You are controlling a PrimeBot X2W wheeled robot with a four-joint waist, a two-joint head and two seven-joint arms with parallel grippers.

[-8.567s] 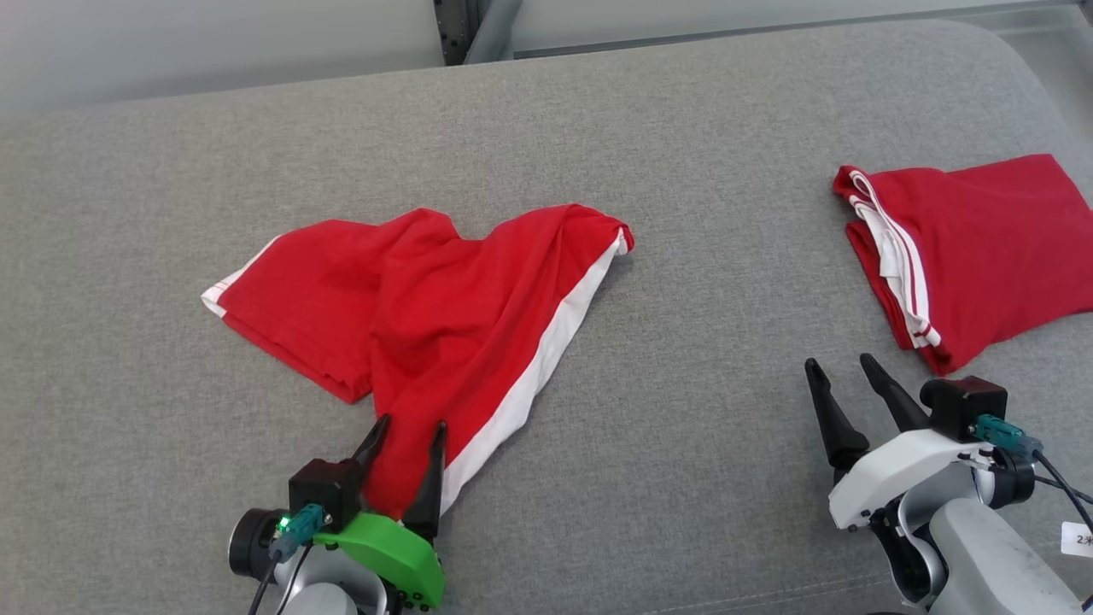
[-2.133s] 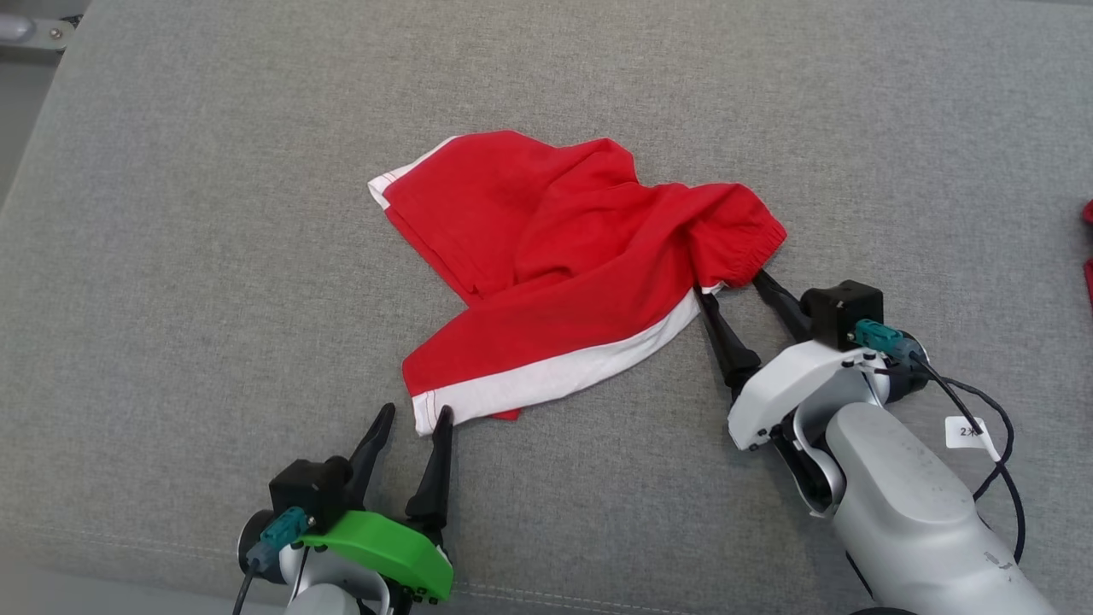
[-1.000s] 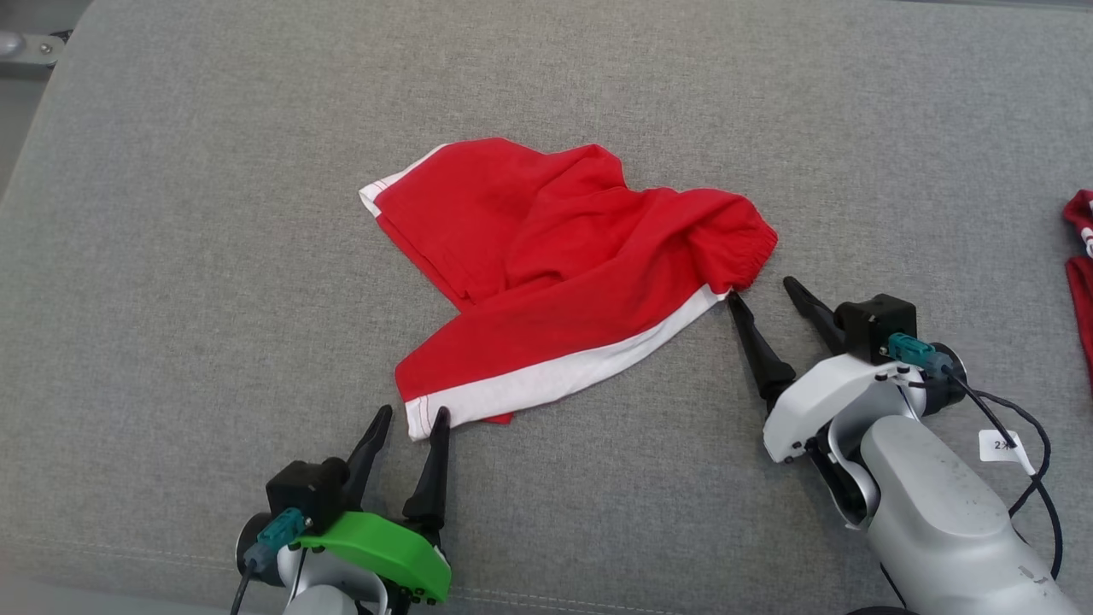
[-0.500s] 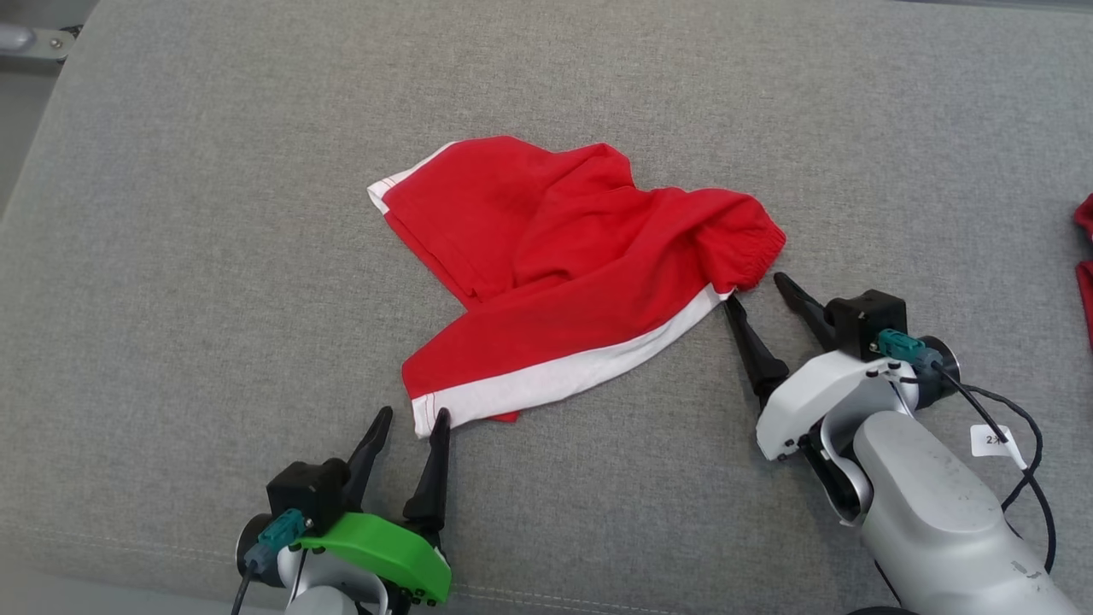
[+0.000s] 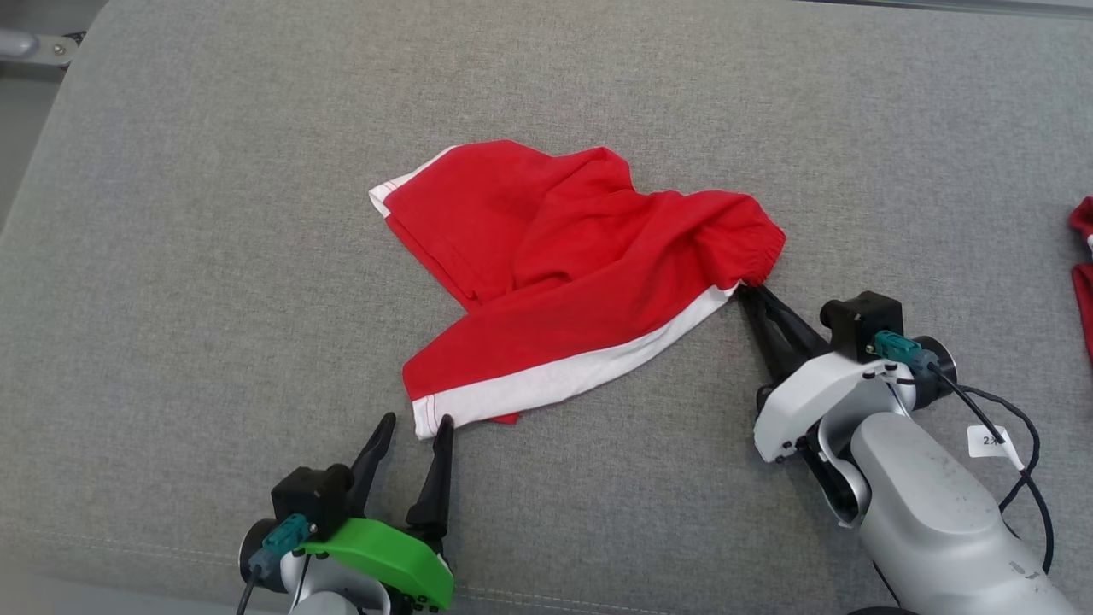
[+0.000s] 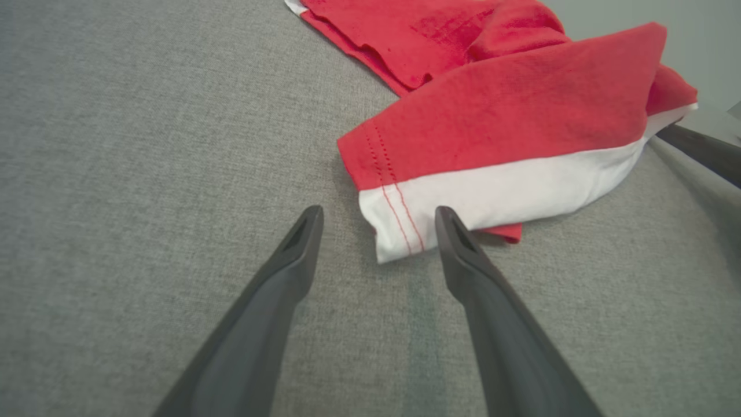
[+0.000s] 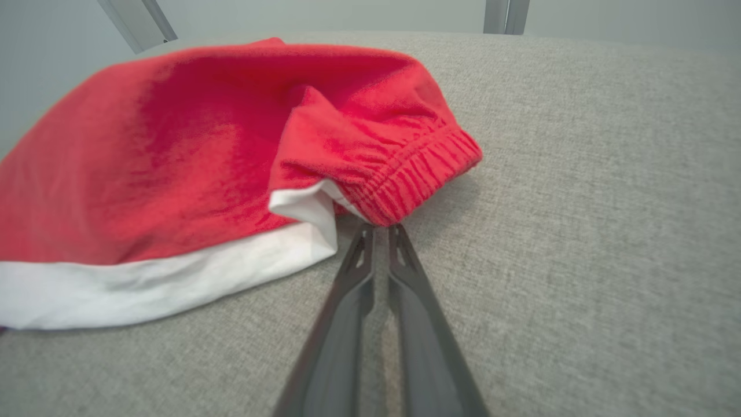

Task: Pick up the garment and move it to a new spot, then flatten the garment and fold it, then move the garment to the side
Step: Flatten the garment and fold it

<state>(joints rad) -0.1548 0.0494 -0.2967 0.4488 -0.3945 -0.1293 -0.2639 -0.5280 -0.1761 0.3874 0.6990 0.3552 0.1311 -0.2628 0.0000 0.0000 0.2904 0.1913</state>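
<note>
Nearest, a stitched seam runs along the front of the grey woven cushion (image 5: 213,256), a coarse, flecked cloth with a rounded far-left corner. Two arms rise from that near edge. The left gripper (image 5: 417,420), under a glossy green cover, has its two smooth, dark, tapering fingers spread wide and holds nothing. The near white corner of the garment (image 5: 581,256) lies just between and beyond their tips. To the right, the right gripper (image 5: 751,289), under a white cover on a pale grey forearm, has its fingers drawn almost together, clenched on the lip of the garment's gathered elastic waistband. A black cable with a teal plug and a small white tag (image 5: 990,442) hang by its wrist.

The garment lies in the middle of the cushion, between the two grippers and farther back. It is soft red knit, rumpled in loose folds, with one broad white band along its near edge and a thin white trim at its far-left corner. A sliver of a second red garment (image 5: 1083,273) shows at the far right. Beyond the cushion are a pale wall and two grey metal bars (image 7: 501,8).
</note>
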